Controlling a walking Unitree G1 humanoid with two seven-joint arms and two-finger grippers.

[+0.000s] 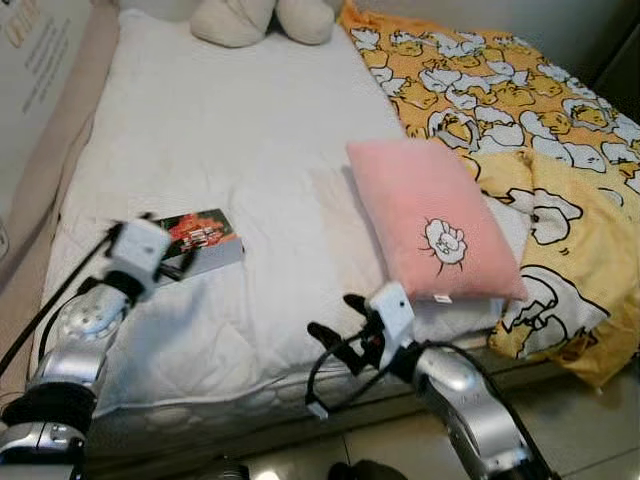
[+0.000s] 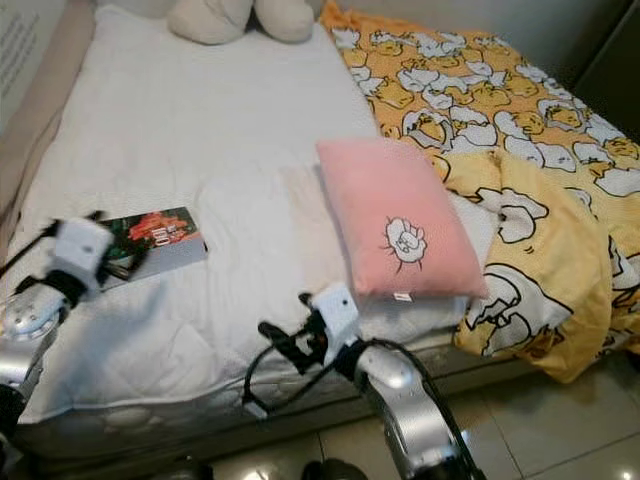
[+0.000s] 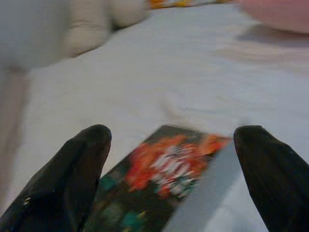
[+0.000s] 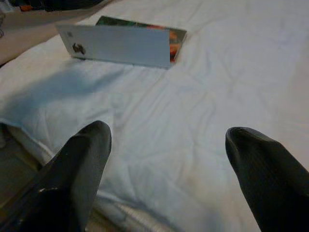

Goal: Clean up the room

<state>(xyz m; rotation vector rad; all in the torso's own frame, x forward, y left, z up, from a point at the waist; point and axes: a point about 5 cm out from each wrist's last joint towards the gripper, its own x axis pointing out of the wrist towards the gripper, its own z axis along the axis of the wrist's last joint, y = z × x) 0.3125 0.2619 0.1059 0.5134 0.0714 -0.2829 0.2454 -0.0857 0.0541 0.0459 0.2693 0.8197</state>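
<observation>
Left hand (image 3: pixel 171 181) spread wide over glossy flat book (image 3: pixel 164 183); right hand (image 4: pixel 166 169) unclenched above quilted mattress (image 1: pixel 230 130).

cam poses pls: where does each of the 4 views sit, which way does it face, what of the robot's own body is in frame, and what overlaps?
Left eye: on the head, facing forward and down at the bed; both silver arms show.
Right eye: same head camera, same scene with the pink pillow.
Left wrist: looks along the open left gripper at the book.
Right wrist: looks along the open right gripper across the white sheet.
Shared: all four views show the book.
</observation>
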